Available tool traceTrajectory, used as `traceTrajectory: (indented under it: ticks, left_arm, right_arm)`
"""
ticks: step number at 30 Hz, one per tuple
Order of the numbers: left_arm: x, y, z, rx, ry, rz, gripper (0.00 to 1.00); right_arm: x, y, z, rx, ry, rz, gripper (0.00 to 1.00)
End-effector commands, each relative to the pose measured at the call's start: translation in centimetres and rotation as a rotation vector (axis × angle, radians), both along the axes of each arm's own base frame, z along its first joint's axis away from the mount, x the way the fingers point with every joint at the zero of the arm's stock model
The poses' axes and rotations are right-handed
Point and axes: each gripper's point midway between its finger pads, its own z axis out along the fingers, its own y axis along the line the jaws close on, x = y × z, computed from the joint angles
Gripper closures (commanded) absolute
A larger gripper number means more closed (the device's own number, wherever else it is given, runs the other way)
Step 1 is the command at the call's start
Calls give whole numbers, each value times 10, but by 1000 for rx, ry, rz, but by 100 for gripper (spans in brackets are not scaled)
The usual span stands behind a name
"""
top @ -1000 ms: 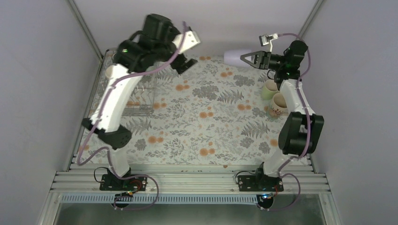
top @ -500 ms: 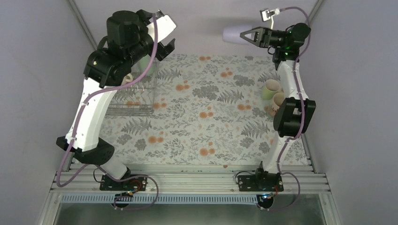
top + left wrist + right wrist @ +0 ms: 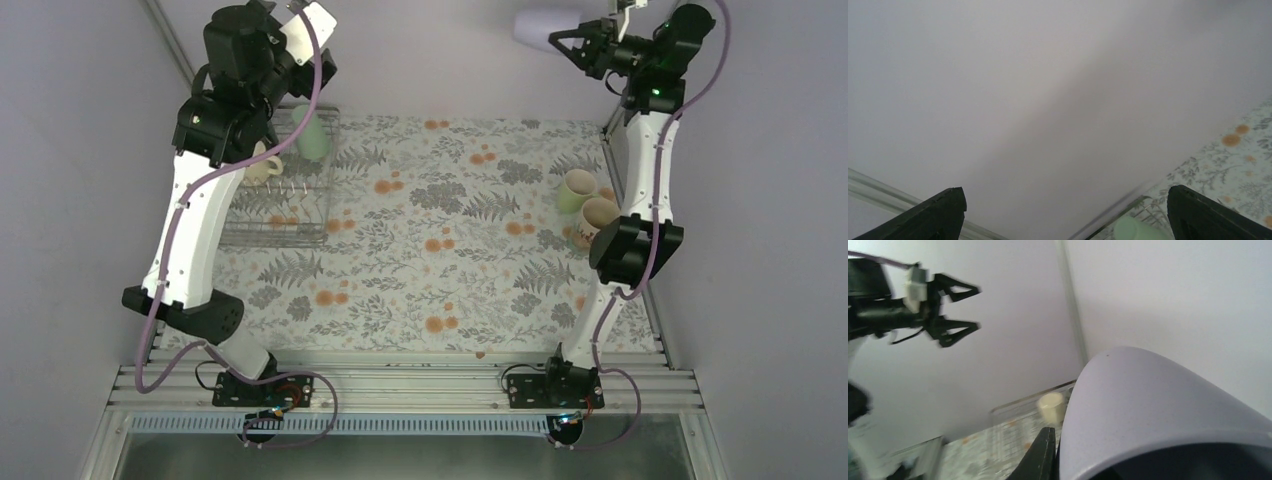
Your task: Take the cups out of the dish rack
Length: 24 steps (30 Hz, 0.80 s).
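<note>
The right gripper [image 3: 556, 40] is lifted high by the back wall, its jaws pinched tight on the rim of the lilac tumbler [image 3: 538, 24], one finger apparently inside the mouth, the tumbler lying sideways in the air well above the table. That tumbler looks like smooth plastic to me: light and stiff, not likely to break, but slippery enough to swivel in a thin rim grip. The left gripper [image 3: 1066, 192] hangs over the far end of the dish rack [image 3: 290, 215] with its jaws spread wide and nothing between them. In the rack I can see a mint-green tumbler [image 3: 312, 138] and a cream mug [image 3: 262, 165]; the mug looks heavier and chippable, so I'd take it by the wall at the rim. A pale green cup [image 3: 575, 190] and a patterned mug [image 3: 595, 222] stand touching at the right edge. The table wears a flat floral cloth [image 3: 450, 260], plain grey walls close round on three sides
</note>
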Motion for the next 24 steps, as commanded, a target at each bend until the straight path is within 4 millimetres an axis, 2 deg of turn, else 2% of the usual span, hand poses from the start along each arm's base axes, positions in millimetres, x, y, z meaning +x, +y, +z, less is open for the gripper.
traceTrajectory:
  ticks: [1,3,6,9,12,15,20,22,24]
  left_arm:
    - [-11,19,31,-21,-102,65,0]
    - [-7,29,27,-7,-107,117,0]
    - [-3,47,24,16,-122,192,0]
    - [1,60,16,67,-134,238,0]
    - [2,70,11,86,-163,264,0]
    - [9,80,-4,100,-128,275,0]
    - [30,105,-36,84,-26,294,0]
    - [34,116,-46,72,7,295,0]
    - [37,127,-57,54,44,280,0]
  right_arm:
    - [45,-31,-6,-46,-109,-308,97]
    - [63,-42,-25,-99,-110,-405,97]
    - [81,-51,-68,-176,-40,-477,97]
    - [97,-49,-120,-332,16,-531,97]
    - [102,-41,-178,-547,72,-568,97]
    - [100,-34,-231,-739,140,-569,97]
    - [81,-26,-293,-988,256,-510,97]
    - [66,-25,-321,-1076,329,-453,97]
    - [46,-30,-356,-1185,423,-401,97]
